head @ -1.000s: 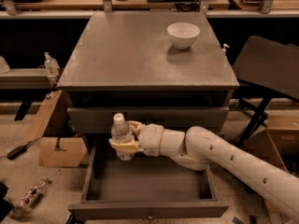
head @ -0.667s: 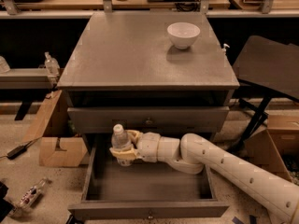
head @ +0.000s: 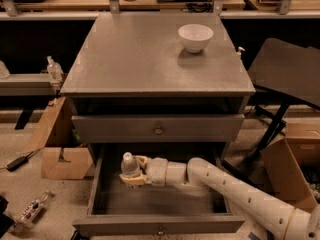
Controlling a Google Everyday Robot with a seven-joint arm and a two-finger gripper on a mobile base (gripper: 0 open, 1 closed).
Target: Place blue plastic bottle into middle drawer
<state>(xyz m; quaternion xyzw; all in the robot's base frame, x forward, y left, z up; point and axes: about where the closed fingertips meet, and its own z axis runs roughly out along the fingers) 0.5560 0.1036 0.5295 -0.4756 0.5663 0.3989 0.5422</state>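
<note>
Gripper (head: 132,174) is clamped on the upright bottle (head: 128,163), inside the open drawer (head: 150,223), toward its left rear. Bowl (head: 195,36) stands on the cabinet top (head: 145,59).

tool (head: 131,177) and blue plastic bottle (head: 128,164) inside middle drawer (head: 160,225).

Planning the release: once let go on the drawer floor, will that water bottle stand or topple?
The blue plastic bottle, held upright by the gripper inside the middle drawer, looks slim and tall, so it probably tips easily. Round-bodied, it would likely roll on the flat floor.
</note>
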